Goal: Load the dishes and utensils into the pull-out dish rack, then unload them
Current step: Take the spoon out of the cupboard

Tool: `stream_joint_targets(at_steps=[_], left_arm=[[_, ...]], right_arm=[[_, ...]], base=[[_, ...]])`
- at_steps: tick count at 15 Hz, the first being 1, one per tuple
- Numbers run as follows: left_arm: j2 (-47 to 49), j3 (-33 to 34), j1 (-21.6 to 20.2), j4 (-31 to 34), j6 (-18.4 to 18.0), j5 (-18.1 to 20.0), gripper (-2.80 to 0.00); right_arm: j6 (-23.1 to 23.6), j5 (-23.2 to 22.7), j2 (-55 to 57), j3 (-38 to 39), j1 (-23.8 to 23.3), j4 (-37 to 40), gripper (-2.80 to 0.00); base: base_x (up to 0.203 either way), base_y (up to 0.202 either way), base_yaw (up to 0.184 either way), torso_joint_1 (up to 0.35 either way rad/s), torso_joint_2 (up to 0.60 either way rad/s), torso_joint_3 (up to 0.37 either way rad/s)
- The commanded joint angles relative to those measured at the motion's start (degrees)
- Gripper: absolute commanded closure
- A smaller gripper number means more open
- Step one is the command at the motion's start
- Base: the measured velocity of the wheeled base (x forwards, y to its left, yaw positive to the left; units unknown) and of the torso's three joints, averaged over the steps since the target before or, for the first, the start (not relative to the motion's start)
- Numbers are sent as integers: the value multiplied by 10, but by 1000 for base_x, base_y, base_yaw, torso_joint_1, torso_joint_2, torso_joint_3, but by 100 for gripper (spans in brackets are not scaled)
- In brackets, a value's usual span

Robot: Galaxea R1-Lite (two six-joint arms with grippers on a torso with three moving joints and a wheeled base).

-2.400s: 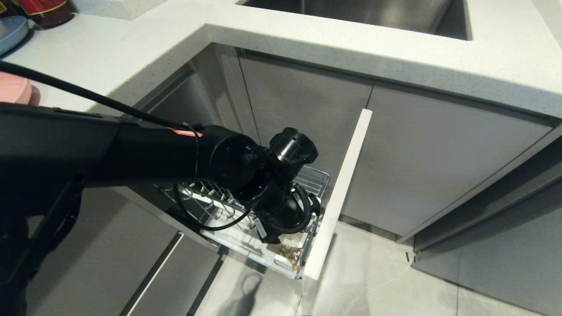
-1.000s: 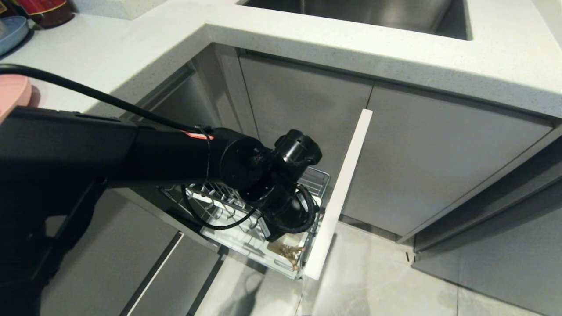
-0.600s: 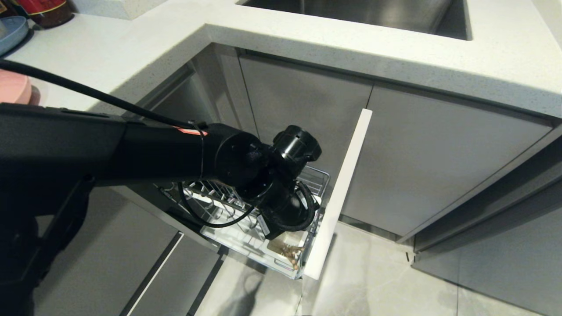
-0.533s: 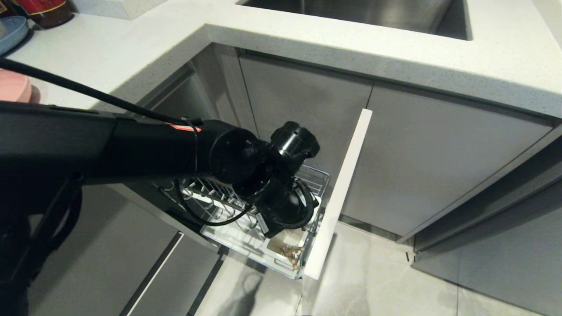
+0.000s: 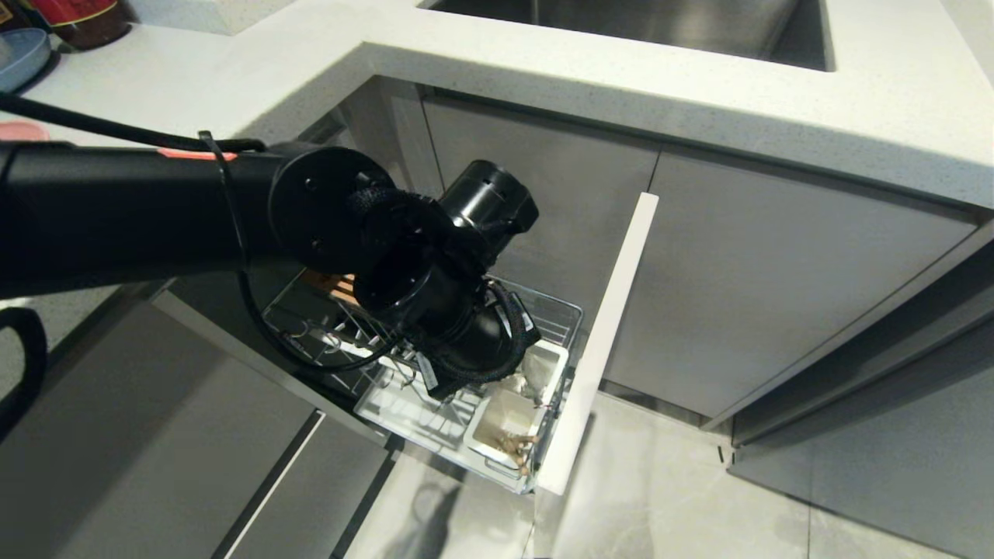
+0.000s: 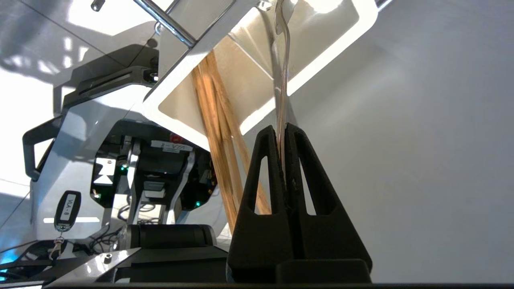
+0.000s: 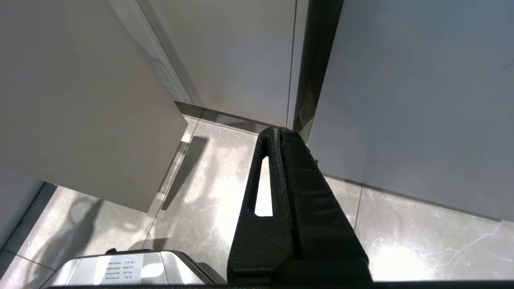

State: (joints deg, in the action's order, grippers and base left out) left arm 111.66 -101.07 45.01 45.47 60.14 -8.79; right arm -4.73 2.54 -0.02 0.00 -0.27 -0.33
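My left gripper [image 6: 282,127] is shut on the thin handle of the silver spoon [image 6: 281,80]. The spoon's far end reaches into the white utensil box [image 6: 341,36] of the pull-out dish rack [image 5: 555,310]. The wooden chopsticks [image 6: 211,120] lean in the same box, beside my fingers. In the head view my left wrist hangs over the rack's front end and hides the fingers; the chopstick tips [image 5: 516,449] show in the box [image 5: 475,431]. A sliver of a pink dish [image 5: 19,130] shows on the counter behind my arm. My right gripper [image 7: 278,130] hangs shut and empty over the floor.
The rack's pale front panel [image 5: 598,349] stands out into the aisle, with grey cabinet doors [image 5: 761,295] behind it. A blue dish [image 5: 19,58] and a red jar [image 5: 78,19] sit at the counter's far left. The steel sink [image 5: 660,23] lies at the back.
My left arm has risen and swung up and leftwards over the rack, still shut on the spoon. More of the utensil box and the wood strip now shows. The right arm has not moved.
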Motion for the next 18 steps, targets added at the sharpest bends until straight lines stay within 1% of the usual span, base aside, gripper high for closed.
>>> stream_joint_targets(at_steps=[1,3,7,8,12,13,14,18], left_arm=[[-14,-2,3,4,3,-1,0],[-32,-3,7,7,5,-1,0],[-54,-45,20,97,5,-2,0],[-59,-49,21,108,4,-2,0],[-89,-57,25,116,3,-3,0],[-101,-60,25,116,-2,-3,0],[-112,-61,25,117,-5,-6,0],[-166,-75,25,117,-12,-51,0]], right_arm=[[0,0,-2,0,0,0,0],[0,0,-2,0,0,0,0],[0,0,-2,0,0,0,0],[0,0,-2,0,0,0,0],[0,0,-2,0,0,0,0],[0,0,-2,0,0,0,0],[0,0,-2,0,0,0,0],[0,0,-2,0,0,0,0]], base=[[0,0,0,0,0,0],[0,0,0,0,0,0],[0,0,0,0,0,0],[0,0,0,0,0,0],[0,0,0,0,0,0],[0,0,0,0,0,0],[0,0,0,0,0,0],[0,0,0,0,0,0]])
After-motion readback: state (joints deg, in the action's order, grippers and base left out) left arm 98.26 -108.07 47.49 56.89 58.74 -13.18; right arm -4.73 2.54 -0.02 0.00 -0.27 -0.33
